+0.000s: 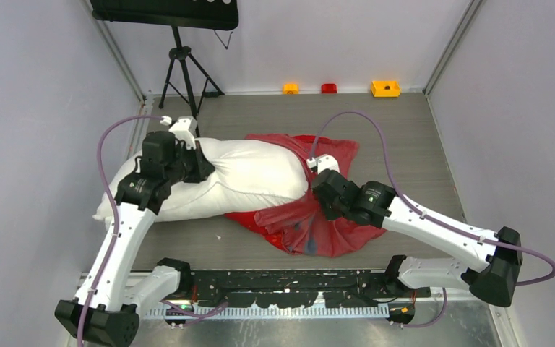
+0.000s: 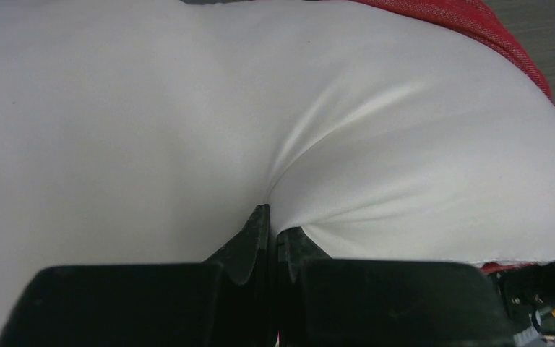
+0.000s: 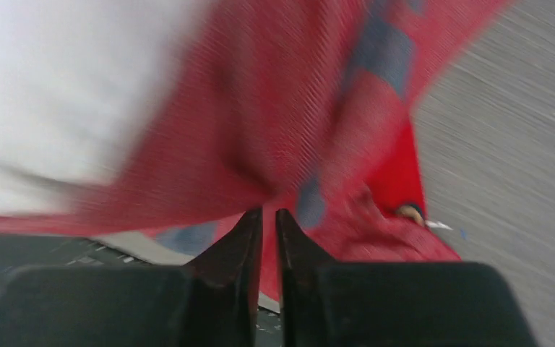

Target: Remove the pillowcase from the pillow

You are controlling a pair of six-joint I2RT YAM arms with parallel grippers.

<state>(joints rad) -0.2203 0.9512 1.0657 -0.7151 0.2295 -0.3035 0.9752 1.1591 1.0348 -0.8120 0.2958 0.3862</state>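
Observation:
The white pillow (image 1: pixel 231 181) lies across the left and middle of the table, most of it bare. The red pillowcase (image 1: pixel 318 224) covers only its right end and spreads limp over the table to the right and front. My left gripper (image 1: pixel 201 168) is shut on a pinched fold of the pillow (image 2: pixel 376 144), near its upper left part. My right gripper (image 1: pixel 323 204) is nearly shut, with no cloth between its fingers, at the pillowcase (image 3: pixel 260 144) by the pillow's right end; the cloth lies in loose folds beyond the jaws. The right wrist view is blurred.
A black tripod (image 1: pixel 182 69) stands at the back left. Small orange (image 1: pixel 290 88), red (image 1: pixel 329 88) and yellow (image 1: pixel 386 88) blocks lie along the back wall. Grey walls close in both sides. A black rail (image 1: pixel 282 278) runs along the table's near edge.

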